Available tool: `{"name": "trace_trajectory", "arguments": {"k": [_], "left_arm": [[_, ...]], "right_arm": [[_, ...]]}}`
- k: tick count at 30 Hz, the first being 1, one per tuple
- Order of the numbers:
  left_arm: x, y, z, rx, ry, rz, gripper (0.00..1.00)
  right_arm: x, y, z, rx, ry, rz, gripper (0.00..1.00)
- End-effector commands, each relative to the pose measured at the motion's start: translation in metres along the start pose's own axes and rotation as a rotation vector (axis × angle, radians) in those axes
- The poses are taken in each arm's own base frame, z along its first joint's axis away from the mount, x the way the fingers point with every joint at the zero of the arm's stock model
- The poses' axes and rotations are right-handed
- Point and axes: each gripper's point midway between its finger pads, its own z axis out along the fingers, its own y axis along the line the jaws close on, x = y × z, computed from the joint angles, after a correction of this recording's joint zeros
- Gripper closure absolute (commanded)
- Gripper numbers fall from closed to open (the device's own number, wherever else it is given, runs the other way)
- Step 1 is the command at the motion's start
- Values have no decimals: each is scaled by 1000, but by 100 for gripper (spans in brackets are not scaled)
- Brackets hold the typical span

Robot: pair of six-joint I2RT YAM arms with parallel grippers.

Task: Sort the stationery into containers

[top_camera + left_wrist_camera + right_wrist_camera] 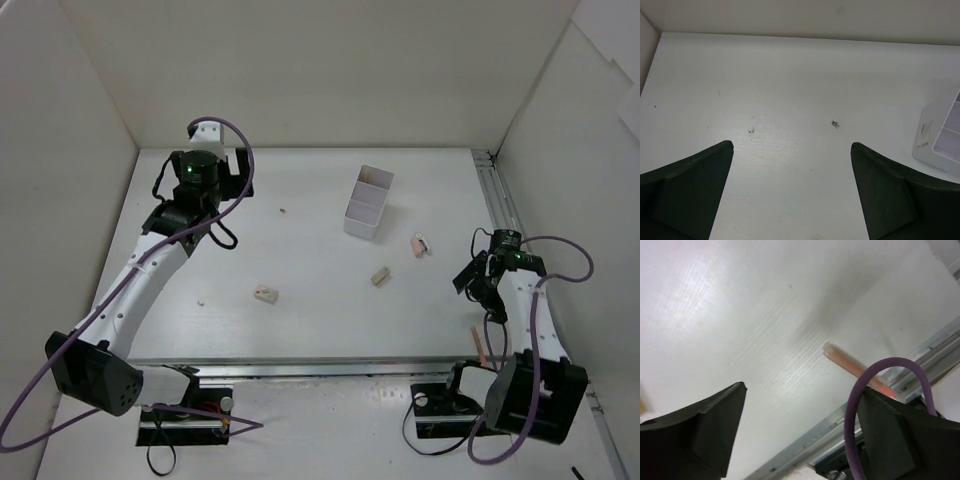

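The white divided box (pixel 368 203) stands at the back middle of the table; its corner shows in the left wrist view (pixel 940 142). Two beige blocks (pixel 265 294) (pixel 380 276) and a pink piece (pixel 419 244) lie on the table. An orange pen (pixel 480 346) lies near the front rail; the right wrist view (pixel 850 366) shows it just beyond my right finger. My left gripper (pixel 238 172) (pixel 791 150) is open and empty at the back left. My right gripper (pixel 478 280) (pixel 802 390) is open and empty above the table near the pen.
A tiny beige bit (pixel 283 210) and a white speck (pixel 201 300) lie on the table. A metal rail (pixel 300 368) runs along the front edge and another (pixel 500 205) along the right. White walls enclose the table. A purple cable (pixel 880 390) loops by the right finger.
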Motion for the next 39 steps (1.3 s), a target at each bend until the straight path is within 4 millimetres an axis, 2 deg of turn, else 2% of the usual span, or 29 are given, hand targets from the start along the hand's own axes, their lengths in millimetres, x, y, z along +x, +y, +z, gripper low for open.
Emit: {"name": "trace_trajectory", "arguments": {"k": [1, 3, 6, 10, 11, 13, 15, 18, 19, 20, 22, 23, 28, 30, 31, 33, 37, 39], "left_arm": [[-37, -15, -15, 95, -113, -38, 0], [-35, -17, -18, 118, -114, -34, 0], [-33, -26, -22, 176, -114, -32, 0], [-29, -36, -27, 238, -102, -38, 0], [-25, -39, -27, 256, -94, -39, 0], [-21, -54, -29, 339, -81, -41, 0], [-16, -60, -28, 371, -62, -50, 0], [-7, -66, -27, 404, -46, -69, 0], [-4, -70, -28, 427, -37, -68, 0], [0, -71, -27, 432, -28, -67, 0], [3, -79, -30, 451, -19, -58, 0], [2, -79, -30, 451, -17, -55, 0], [7, -80, -36, 445, -2, -37, 0], [6, -79, -38, 443, -11, -37, 0], [6, -78, -39, 442, -11, -37, 0], [7, -76, -39, 432, -11, -35, 0], [11, -76, -39, 423, 2, -31, 0], [12, -74, -39, 412, 4, -27, 0]], "right_arm": [[-56, 25, -38, -154, -285, 77, 10], [-55, 8, -43, -85, -298, 94, 2], [-57, -8, -57, -30, -319, 124, 2], [-57, -28, -94, -7, -400, 198, 2], [-51, -36, -100, 13, -401, 215, 2], [-54, -51, -120, 32, -477, 254, 2], [-50, -62, -128, 62, -498, 252, 2], [-59, -60, -143, 38, -534, 211, 2], [-62, -54, -142, 26, -525, 154, 2], [-74, -40, -144, -31, -553, 119, 2], [-83, -12, -126, -104, -507, 17, 2], [-96, 3, -124, -150, -529, 5, 2], [-105, 49, -77, -202, -442, -50, 2], [-101, 43, -54, -122, -403, -57, 2], [-94, 43, -37, -95, -341, -80, 2], [-80, 45, -16, -72, -271, -104, 2], [-62, 40, 5, -30, -195, -111, 2], [-42, 41, 14, -53, -121, -91, 2]]}}
